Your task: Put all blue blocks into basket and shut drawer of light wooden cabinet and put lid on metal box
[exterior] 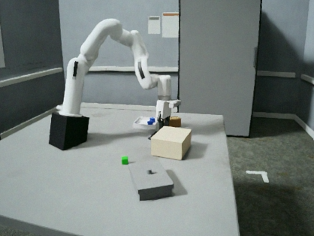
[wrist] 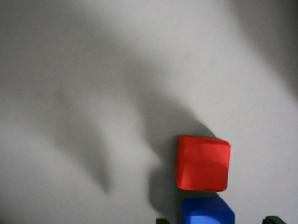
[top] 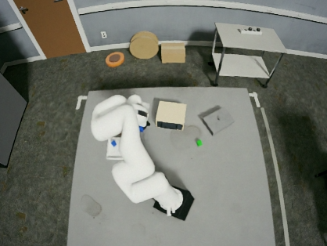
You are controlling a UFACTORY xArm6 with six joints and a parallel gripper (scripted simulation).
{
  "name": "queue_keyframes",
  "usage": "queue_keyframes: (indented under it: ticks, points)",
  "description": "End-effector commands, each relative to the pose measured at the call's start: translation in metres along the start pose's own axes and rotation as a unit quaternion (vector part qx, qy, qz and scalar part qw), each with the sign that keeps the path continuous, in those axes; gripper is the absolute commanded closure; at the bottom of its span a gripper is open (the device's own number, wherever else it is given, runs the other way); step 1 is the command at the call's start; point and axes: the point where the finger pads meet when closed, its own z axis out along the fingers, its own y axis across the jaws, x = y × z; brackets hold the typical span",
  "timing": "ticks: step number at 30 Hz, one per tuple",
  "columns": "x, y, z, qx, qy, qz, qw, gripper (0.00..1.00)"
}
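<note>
My gripper (wrist: 218, 220) is open, low over the table, its fingertips on either side of a blue block (wrist: 207, 212) (top: 141, 129). A red block (wrist: 203, 163) stands right beside that block. The white basket (top: 114, 158) (exterior: 137, 127) holds a blue block (top: 113, 143); the arm hides part of the basket. A cream box (top: 171, 112) (exterior: 170, 140) has a dark front; no pulled-out drawer shows on it. The grey metal box (exterior: 155, 193) has its knobbed lid (top: 221, 122) (exterior: 144, 178) on top; whether fully down is unclear.
A green block (top: 199, 142) (exterior: 125, 160) stands on the table near the metal box. A small brown object (exterior: 176, 122) is partly hidden behind the gripper. The cream box stands close beside the gripper. The black robot base (exterior: 67, 131) stands at the opposite side.
</note>
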Motion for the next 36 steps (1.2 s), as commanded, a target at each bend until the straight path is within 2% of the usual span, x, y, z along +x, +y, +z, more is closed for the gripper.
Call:
queue_keyframes:
  ticks: [1,17,36]
  points:
    - [0.001,-0.001,-0.001,0.001,0.002,0.0,1.0,0.45]
    - [0.001,-0.001,0.001,0.001,0.002,0.0,1.0,0.45]
    - [0.001,-0.001,0.019,0.001,0.002,0.0,1.0,0.45]
